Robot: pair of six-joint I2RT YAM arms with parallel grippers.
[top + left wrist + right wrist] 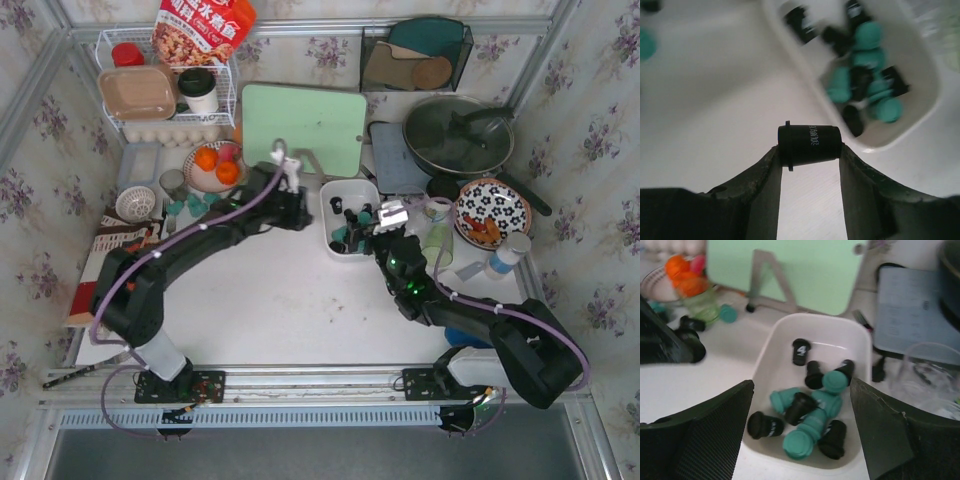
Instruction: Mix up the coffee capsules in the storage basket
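The white storage basket [350,188] stands mid-table and holds several black and teal coffee capsules [350,230]. My left gripper [296,205] hangs just left of the basket. It is shut on a black capsule [810,145], held sideways between the fingertips above bare table, with the basket [922,65] up and to the right. My right gripper [385,222] is open over the basket's near right end. In the right wrist view its jaws [801,390] stand wide over the capsule pile [812,410] with nothing between them. Loose teal capsules [190,205] lie to the left.
A green cutting board [303,125] leans behind the basket. A fruit plate [215,165] is at back left and a grey mat [398,160] at back right. A clear glass [927,370] and a patterned bowl [492,210] stand right of the basket. A lidded pan [458,135] sits behind them.
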